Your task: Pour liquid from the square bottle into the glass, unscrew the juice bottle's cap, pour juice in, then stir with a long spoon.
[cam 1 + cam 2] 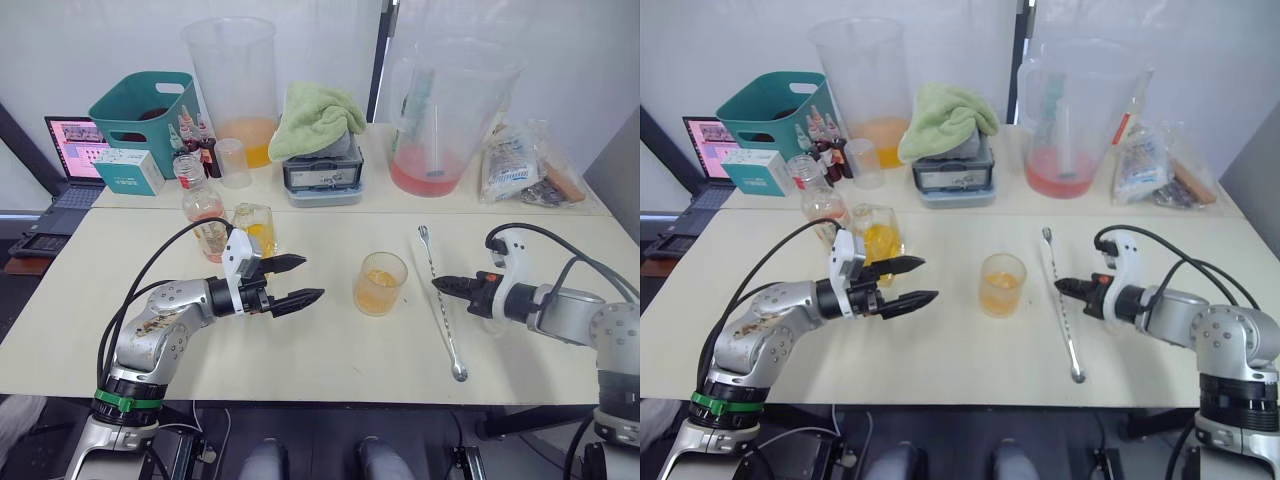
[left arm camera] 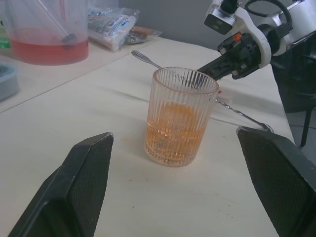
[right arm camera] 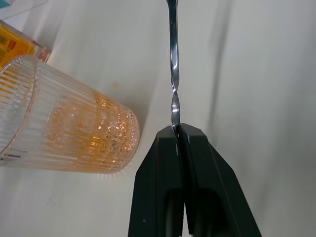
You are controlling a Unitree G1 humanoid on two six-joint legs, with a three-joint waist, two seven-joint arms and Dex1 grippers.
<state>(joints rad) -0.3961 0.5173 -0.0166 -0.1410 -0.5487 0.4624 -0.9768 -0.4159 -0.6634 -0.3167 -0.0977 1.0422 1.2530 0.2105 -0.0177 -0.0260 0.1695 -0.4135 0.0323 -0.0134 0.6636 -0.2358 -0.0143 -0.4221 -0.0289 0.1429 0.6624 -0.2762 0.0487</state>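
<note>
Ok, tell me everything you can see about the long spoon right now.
The long spoon is a very thin, shiny silver metal bar spoon with a twisted stem. It is held in the right gripper just above the cream table, to the right of the glass and apart from it, running from the far side of the table towards the near edge. A small bowl sits at the near end and a small flattened tip at the far end. The right gripper has its fingers shut, with the tips at the stem about midway along.
</note>
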